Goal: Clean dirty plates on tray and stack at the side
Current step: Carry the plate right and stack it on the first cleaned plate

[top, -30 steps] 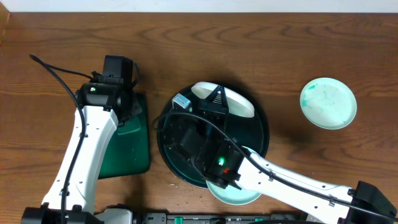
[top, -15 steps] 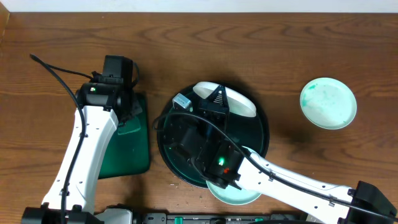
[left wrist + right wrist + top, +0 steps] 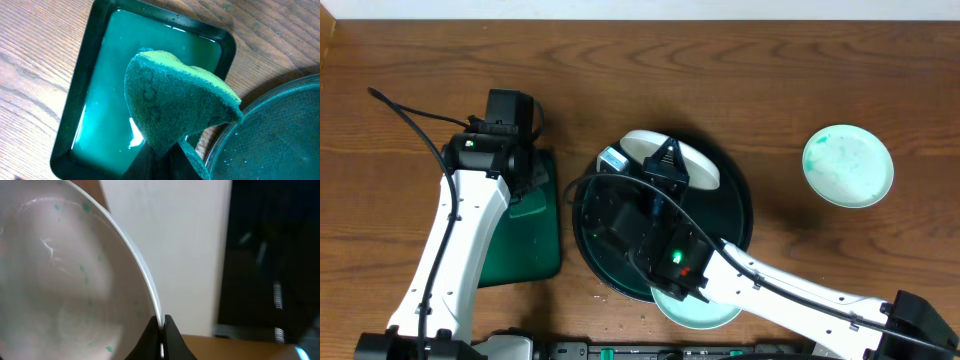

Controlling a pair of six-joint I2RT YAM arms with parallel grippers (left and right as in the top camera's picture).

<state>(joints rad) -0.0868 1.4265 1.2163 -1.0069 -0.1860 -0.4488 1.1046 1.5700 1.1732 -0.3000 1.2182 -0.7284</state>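
a: where do the plates sit relative to the claw?

b: on the wooden surface (image 3: 770,80), the large round tray (image 3: 728,205) lies at centre. the held plate (image 3: 700,168) is tilted on edge over the tray's far side, with the right claw (image 3: 666,160) at its rim. a second plate (image 3: 695,312) lies at the tray's near rim, partly under the right arm. a third plate (image 3: 848,166), smeared green, lies flat on the surface, well apart to the right.

a: any change from a second ago?

b: the held plate and the right claw have shifted slightly left and toward the far side. the left arm has not moved.

a: state of each claw?

b: the right claw is closed tight on the held plate's rim; the wrist view shows the edge running down between the fingertips and green specks on the plate face. the left claw (image 3: 167,157) is clamped on a folded green sponge (image 3: 175,100), held above the small rectangular tray (image 3: 80,95) of green liquid, just beside the round tray.
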